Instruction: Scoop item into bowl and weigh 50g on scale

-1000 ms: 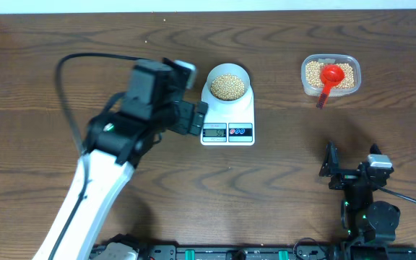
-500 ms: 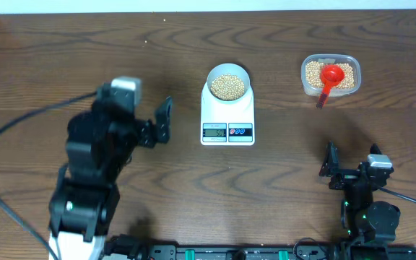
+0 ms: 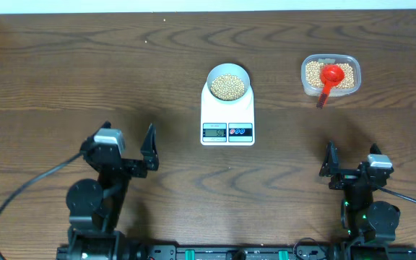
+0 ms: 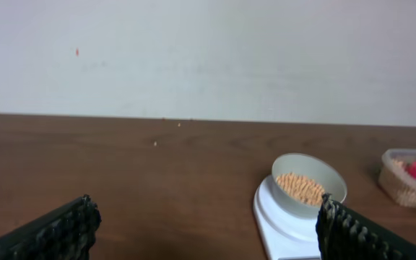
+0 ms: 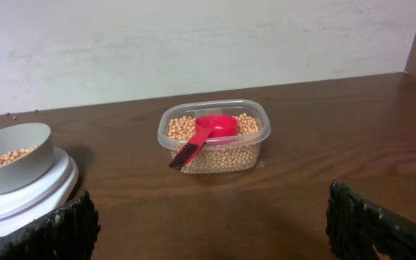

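Looking down: we see a white scale (image 3: 227, 115) on the wooden bench (image 3: 63, 58), at its middle.
Bowl: the pale bowl (image 3: 228, 68) sits on the scale's rear half, holding a layer of tan beans (image 3: 227, 87).
Display: the display (image 3: 214, 131) faces the near edge; we cannot read its digits.
Tub: a clear tub (image 3: 358, 76), well to the right, holds more beans and a red scoop (image 3: 331, 75).
Left hand: the left hand (image 3: 128, 133) is at front left, fingers spread wide, empty.
Right hand: the right hand (image 3: 352, 152) is at front right, likewise spread and empty.
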Robot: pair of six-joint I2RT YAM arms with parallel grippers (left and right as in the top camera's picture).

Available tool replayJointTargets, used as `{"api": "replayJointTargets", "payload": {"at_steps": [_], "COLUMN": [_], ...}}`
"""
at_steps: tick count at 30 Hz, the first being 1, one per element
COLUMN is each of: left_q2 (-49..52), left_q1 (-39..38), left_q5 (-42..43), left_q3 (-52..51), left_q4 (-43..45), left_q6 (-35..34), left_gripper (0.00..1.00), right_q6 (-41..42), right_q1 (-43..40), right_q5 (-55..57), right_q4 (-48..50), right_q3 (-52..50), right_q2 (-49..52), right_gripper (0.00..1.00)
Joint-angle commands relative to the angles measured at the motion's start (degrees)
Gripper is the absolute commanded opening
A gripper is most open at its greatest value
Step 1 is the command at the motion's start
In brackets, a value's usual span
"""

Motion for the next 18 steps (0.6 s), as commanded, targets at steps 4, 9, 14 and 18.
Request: {"api": "replayJointTargets", "payload": {"at_steps": [4, 9, 14, 18], "left_q2": [-6.1, -9.3, -11.3, -13.0], "left_q1": [1.3, 1.5, 1.8, 2.0], "left_q5": [0.2, -0.4, -1.1, -1.1], "left_q3": [-5.5, -8.2, -10.1, -11.3], "left_q4": [0.9, 0.9, 0.9, 0.9], "left_q6": [-0.8, -0.7, -0.7, -0.7], "left_gripper": [0.98, 0.98, 0.98, 0.98], "right_q6": [-0.7, -0.7, -0.7, -0.7], "right_q1": [0.3, 0.3, 0.3, 0.3], "right_q5": [0.3, 0.3, 0.3, 0.3], "right_q4": [-0.3, -0.3, -0.3, -0.3], "right_q3": [-0.1, -0.1, -0.1, -0.1], "right_q2": [-0.3, -0.3, -0.3, -0.3], "right_gripper": [0.99, 0.99, 0.99, 0.99]}}
